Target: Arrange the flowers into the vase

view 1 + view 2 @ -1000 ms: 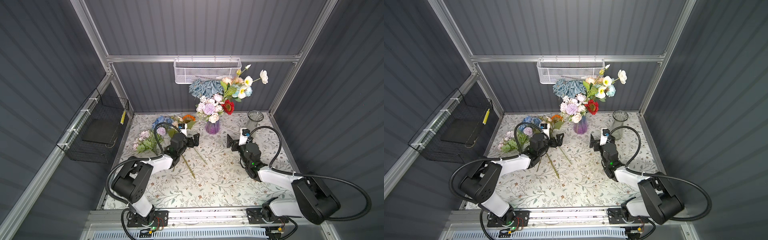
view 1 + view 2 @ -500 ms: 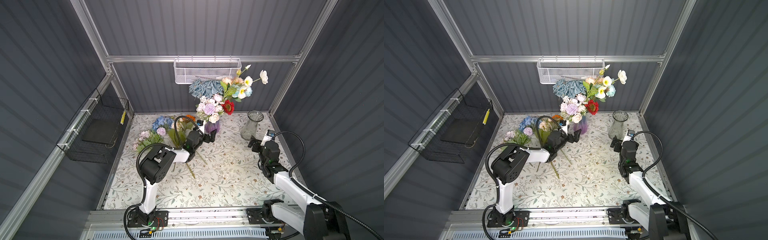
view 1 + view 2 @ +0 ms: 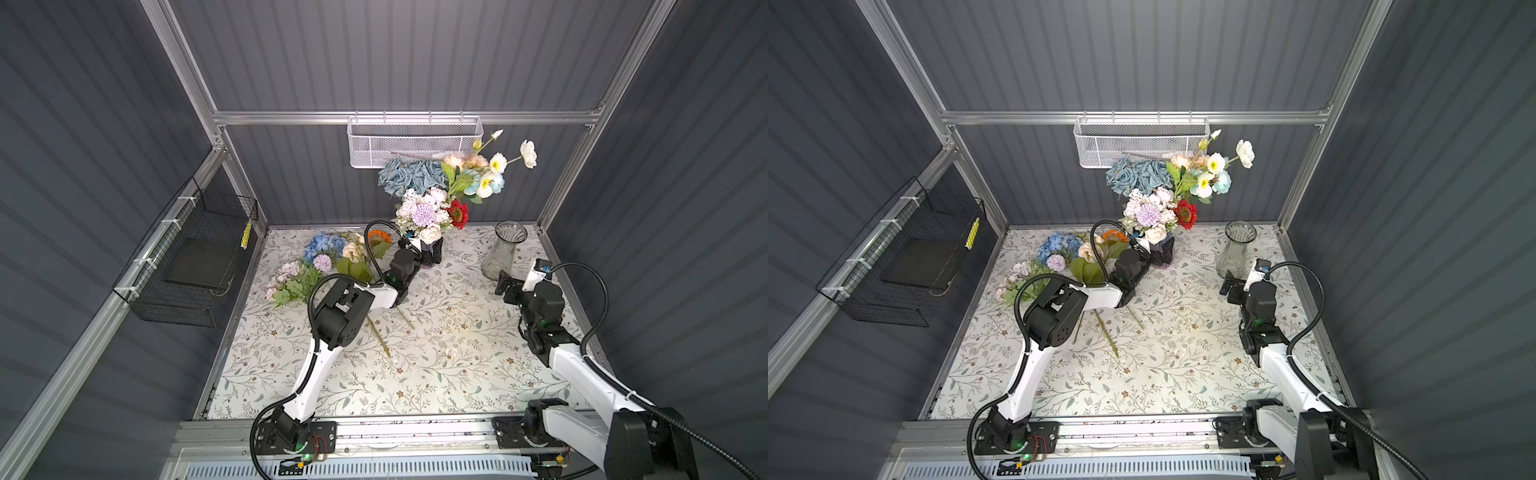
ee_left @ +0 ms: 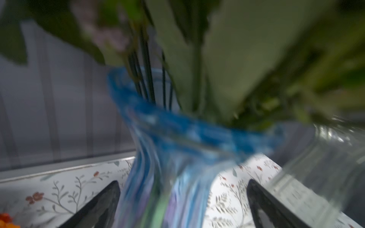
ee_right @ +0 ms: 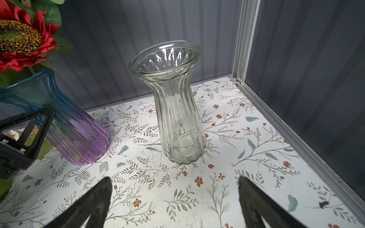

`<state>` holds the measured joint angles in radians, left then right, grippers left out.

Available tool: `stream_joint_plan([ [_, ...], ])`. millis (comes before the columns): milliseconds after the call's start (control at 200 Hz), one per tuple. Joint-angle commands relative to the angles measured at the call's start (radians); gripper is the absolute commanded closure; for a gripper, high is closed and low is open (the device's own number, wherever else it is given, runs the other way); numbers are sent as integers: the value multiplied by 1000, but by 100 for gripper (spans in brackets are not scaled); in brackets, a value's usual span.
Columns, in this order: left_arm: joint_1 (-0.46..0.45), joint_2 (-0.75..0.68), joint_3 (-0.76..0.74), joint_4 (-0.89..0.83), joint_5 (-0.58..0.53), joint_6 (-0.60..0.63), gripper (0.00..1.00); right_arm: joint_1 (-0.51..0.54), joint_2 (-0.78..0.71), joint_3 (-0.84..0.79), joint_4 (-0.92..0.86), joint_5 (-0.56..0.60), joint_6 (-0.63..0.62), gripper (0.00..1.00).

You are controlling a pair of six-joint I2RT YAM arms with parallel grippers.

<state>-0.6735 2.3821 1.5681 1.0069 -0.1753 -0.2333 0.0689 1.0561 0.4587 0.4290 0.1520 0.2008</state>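
Note:
A blue-to-purple glass vase (image 4: 177, 158) at the back centre holds a tall bouquet of flowers (image 3: 432, 208). My left gripper (image 4: 182, 183) is open, with one finger on each side of this vase, and I cannot tell whether they touch the glass. Loose flowers (image 3: 332, 257) lie in a pile on the table to its left, their stems (image 3: 378, 332) pointing forward. A clear ribbed vase (image 5: 177, 110) stands empty at the back right. My right gripper (image 5: 174, 178) is open and empty, just in front of it and apart from it.
A white mesh basket (image 3: 415, 141) hangs on the back wall above the bouquet. A black wire basket (image 3: 199, 257) hangs on the left wall. The aluminium frame post (image 5: 243, 39) and the side wall stand close behind and beside the clear vase.
My left gripper has moved from the loose flowers to the blue-purple vase. My right gripper has swung right to face the clear vase. Both stayed open.

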Motion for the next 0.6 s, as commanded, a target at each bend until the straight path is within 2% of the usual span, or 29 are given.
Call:
stream_joint_plan([
  [0,2,29,75,13,-75,59,0,-6,-11,30,3,-26,-9,1],
  [140,2,62,121,9,-99,89,3,-6,-6,40,10,-35,-8,1],
  [345,2,92,152,14,-85,90,23,-6,-11,54,12,-44,-12,1],
  [595,-9,53,114,25,-47,44,27,-6,-10,47,25,-48,3,1],
])
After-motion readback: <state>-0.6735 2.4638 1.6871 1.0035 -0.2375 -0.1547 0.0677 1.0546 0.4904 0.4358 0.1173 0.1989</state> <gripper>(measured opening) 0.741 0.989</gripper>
